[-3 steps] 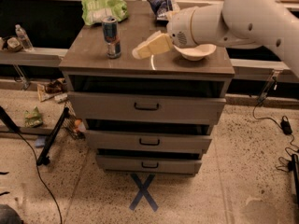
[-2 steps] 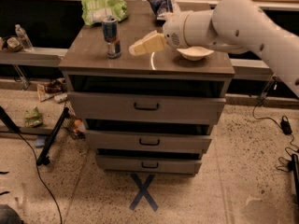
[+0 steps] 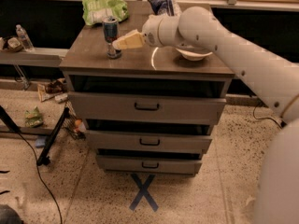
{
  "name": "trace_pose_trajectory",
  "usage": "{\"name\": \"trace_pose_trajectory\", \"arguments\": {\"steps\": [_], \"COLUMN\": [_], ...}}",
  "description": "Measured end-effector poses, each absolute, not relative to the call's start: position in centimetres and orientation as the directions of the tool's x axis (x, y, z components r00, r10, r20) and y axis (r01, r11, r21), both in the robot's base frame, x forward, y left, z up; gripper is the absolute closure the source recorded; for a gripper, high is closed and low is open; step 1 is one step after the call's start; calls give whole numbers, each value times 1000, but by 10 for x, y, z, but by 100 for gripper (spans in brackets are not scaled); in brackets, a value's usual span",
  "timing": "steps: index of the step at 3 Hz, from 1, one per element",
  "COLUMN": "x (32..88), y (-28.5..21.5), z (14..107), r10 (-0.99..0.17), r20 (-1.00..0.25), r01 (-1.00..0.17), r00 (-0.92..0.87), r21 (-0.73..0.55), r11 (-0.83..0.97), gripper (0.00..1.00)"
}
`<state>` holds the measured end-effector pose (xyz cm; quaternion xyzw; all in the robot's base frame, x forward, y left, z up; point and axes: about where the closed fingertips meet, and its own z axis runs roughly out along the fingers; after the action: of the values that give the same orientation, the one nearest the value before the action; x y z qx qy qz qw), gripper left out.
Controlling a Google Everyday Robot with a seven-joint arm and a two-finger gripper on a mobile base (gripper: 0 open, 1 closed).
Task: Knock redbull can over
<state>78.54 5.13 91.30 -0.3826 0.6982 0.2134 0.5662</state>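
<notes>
the redbull can is shown upright near the table's left edge, with the tool just beside it; its opening cannot be told. a sideways push high on the can is advised.

Counter top. Redbull can upright near the left edge; gripper just beside it, to its right. Bowl toward the right edge, partly behind the arm. First bag at the back left corner; second bag at mid back edge.

The gripper seems to touch the upright redbull can atop the cabinet.
</notes>
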Motion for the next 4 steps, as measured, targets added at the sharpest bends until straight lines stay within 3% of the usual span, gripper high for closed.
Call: {"name": "trace_pose_trajectory", "arguments": {"steps": [1,4], "x": [803,812], "y": [78,127], "z": [905,888], "r10": [-281,-275], "r20": [-957,-960], "r01": [-800,-879], "r00": [-69,-50], "r21": [-115,-88], "r11": [589,469], "gripper": [0,65]}}
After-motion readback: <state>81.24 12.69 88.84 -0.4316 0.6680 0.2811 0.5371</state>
